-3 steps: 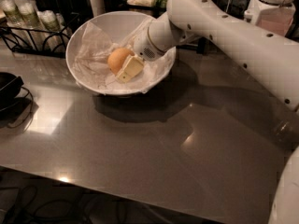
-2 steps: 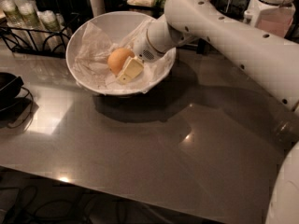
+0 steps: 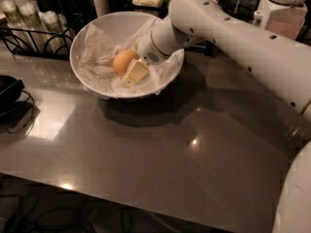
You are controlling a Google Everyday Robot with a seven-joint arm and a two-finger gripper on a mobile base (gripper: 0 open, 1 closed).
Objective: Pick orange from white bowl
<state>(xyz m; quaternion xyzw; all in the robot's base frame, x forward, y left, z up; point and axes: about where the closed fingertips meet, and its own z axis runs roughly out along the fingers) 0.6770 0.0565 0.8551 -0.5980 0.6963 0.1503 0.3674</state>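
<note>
— Whereabouts of the round, smooth, yellow-orange orange (image 3: pixel 122 60)?

— Lying inside the wide, conical white bowl (image 3: pixel 121 25), on a crinkled white paper liner (image 3: pixel 95 52), a little left of the bowl's middle. Bowl standing near the far edge of the glossy grey metal table (image 3: pixel 146 149), toward the far left corner.

— And the cream-coloured gripper (image 3: pixel 130 71)?

— Down in the bowl, right up against the orange's near-right side, reaching in over the right rim on a thick white arm (image 3: pixel 233 38). Clenched or released: cannot tell.

— Room for moving?

— Broad open stretch from the bowl to the near edge and across to the near right corner. Tighter along the far edge: a black wire rack (image 3: pixel 34 38) holding pale jars, close behind the bowl's left rim. A black dish (image 3: pixel 7 89) at the left edge, well apart from the bowl. A white lidded container (image 3: pixel 286 8) by the far right corner, behind the arm.
</note>
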